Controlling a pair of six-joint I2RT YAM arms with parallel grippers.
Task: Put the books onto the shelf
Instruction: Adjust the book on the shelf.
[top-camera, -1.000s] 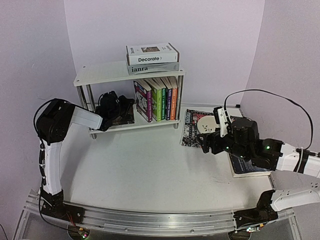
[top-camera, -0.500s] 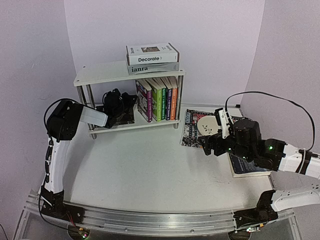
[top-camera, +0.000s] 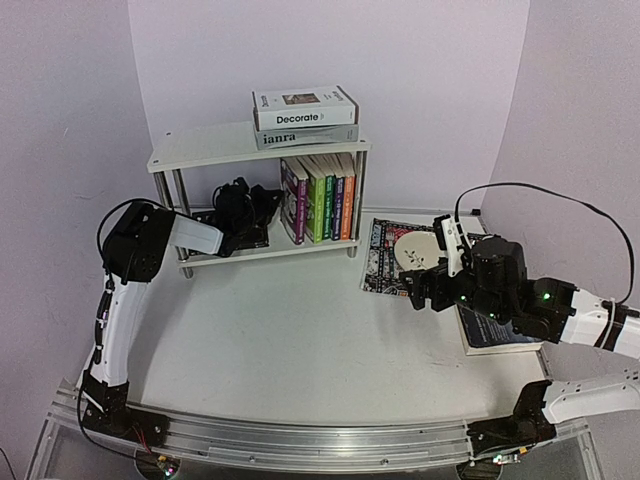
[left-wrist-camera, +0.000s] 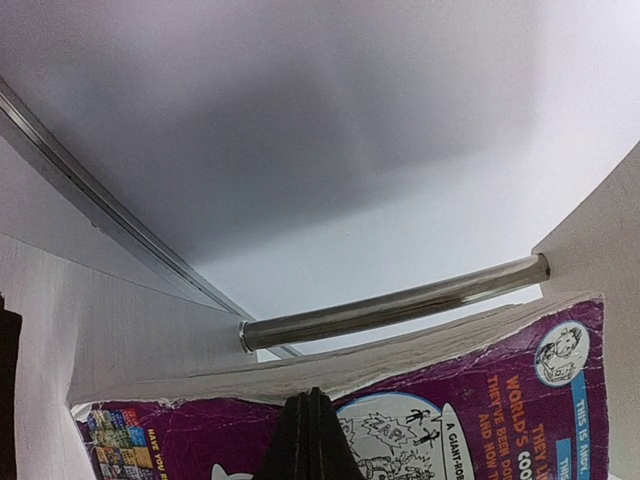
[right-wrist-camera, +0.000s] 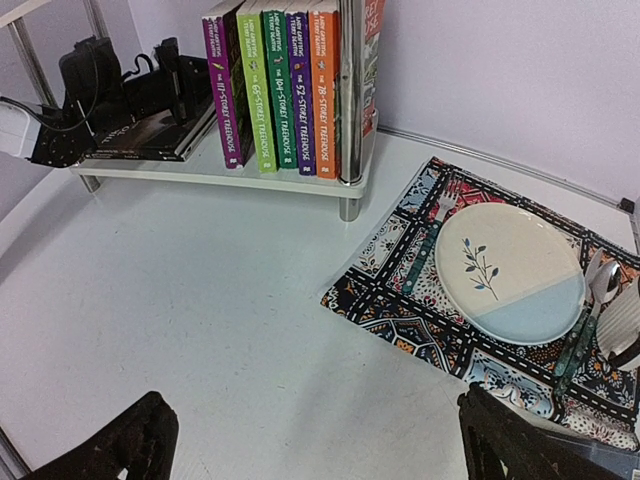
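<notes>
The white shelf (top-camera: 200, 148) stands at the back. Two of the books, "Decorate" (top-camera: 305, 105) and "ianra" (top-camera: 305, 136), lie stacked on its top tier. On the lower tier a row of colourful books (top-camera: 320, 195) stands upright, and a dark book (top-camera: 245, 238) lies flat beside them. My left gripper (top-camera: 270, 198) reaches into the lower tier, shut, with its tips (left-wrist-camera: 310, 430) pressed against the purple book's cover (left-wrist-camera: 480, 400). My right gripper (top-camera: 412, 288) hovers open over the table with nothing between its fingers. A navy book (top-camera: 490, 335) lies under the right arm.
A patterned placemat (right-wrist-camera: 400, 290) with a plate (right-wrist-camera: 510, 260) and cutlery lies right of the shelf, just beyond my right gripper (right-wrist-camera: 320, 450). A chrome shelf leg (left-wrist-camera: 400, 305) runs close behind the purple book. Walls enclose the table at the back and both sides.
My left gripper has pushed rightward along the lower tier, and the leaning purple book now stands nearly upright against the row. The right gripper has barely shifted.
</notes>
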